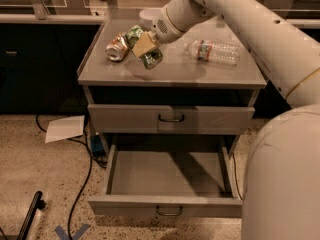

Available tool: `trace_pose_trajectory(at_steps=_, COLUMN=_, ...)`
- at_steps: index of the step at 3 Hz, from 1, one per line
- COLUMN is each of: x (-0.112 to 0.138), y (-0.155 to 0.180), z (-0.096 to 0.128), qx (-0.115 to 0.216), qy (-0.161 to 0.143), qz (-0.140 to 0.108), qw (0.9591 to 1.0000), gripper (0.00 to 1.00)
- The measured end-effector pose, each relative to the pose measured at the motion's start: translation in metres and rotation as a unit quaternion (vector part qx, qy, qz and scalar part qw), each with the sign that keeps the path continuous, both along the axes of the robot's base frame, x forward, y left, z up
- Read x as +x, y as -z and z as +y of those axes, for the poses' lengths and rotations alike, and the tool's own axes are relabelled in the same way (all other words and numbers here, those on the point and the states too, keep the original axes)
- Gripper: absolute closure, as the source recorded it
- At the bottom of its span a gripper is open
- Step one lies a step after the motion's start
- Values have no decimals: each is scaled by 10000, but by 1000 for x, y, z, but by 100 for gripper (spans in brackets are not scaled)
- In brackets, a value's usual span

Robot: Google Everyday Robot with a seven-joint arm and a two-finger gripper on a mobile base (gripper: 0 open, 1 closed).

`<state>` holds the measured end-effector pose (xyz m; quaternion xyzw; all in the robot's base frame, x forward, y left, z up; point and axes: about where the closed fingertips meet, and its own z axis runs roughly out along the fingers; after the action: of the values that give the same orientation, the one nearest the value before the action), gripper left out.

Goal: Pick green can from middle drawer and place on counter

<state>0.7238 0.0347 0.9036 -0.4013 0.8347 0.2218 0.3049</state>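
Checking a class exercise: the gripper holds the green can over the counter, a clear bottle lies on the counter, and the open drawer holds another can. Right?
One slip: the camera view shows the open middle drawer empty. The gripper does hold the green can over the counter, where the clear bottle lies.
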Motion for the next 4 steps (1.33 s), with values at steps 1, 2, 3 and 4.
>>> trace_pose_trajectory(at_steps=1, x=13, y=6, z=-10, qx=129, qy=296, qz=137, qw=9994, gripper=100)
trace_pose_trajectory(at_steps=2, x=23, y=23, z=-24, qx=37, qy=553, qz=388, qw=9977, gripper=100)
trace_pose_trajectory(at_steps=3, x=24, y=48, z=-43, qx=-32, qy=797, qz=709, qw=9943, gripper=100)
trace_pose_trajectory(at_steps=4, x=24, y=49, z=-42, qx=-32, qy=799, qz=713, qw=9942, gripper=81)
